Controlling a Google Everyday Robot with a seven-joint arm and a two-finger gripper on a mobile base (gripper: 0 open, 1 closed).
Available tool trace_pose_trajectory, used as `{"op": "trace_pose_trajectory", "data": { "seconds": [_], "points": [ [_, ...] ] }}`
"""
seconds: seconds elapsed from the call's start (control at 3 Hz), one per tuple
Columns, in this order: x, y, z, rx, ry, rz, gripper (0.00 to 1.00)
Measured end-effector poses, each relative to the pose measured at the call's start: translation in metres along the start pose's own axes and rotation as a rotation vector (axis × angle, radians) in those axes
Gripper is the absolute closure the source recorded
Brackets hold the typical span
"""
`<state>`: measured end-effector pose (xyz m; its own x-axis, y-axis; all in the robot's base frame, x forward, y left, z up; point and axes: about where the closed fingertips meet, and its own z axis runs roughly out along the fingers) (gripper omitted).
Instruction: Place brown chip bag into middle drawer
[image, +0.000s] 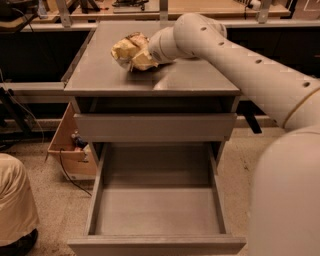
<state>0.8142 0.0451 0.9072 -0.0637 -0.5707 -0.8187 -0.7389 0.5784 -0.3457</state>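
The brown chip bag (130, 51), crumpled foil with pale yellow-tan and dark brown areas, is over the back middle of the grey cabinet top (100, 75). My gripper (142, 54) is at the bag's right side, shut on it, mostly hidden by the bag and my wrist. My arm (240, 65) reaches in from the right. The middle drawer (155, 215) is pulled out wide open below, and its flat grey bottom is bare. It lies well below and in front of the bag.
A shut plain grey drawer front (155, 127) sits above the open drawer. A cardboard box (65, 147) with a cable stands on the floor at the left. A tan-clothed shape (15, 205) is at the lower left. My body (290, 200) fills the right.
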Motion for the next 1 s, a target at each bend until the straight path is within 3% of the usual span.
{"op": "trace_pose_trajectory", "data": {
  "seconds": [0.33, 0.67, 1.0],
  "points": [
    [0.002, 0.006, -0.040, 0.009, -0.021, -0.023, 1.00],
    [0.007, 0.023, -0.095, -0.015, -0.064, -0.007, 1.00],
    [0.012, 0.048, -0.150, -0.075, -0.124, 0.036, 1.00]
  ]
}}
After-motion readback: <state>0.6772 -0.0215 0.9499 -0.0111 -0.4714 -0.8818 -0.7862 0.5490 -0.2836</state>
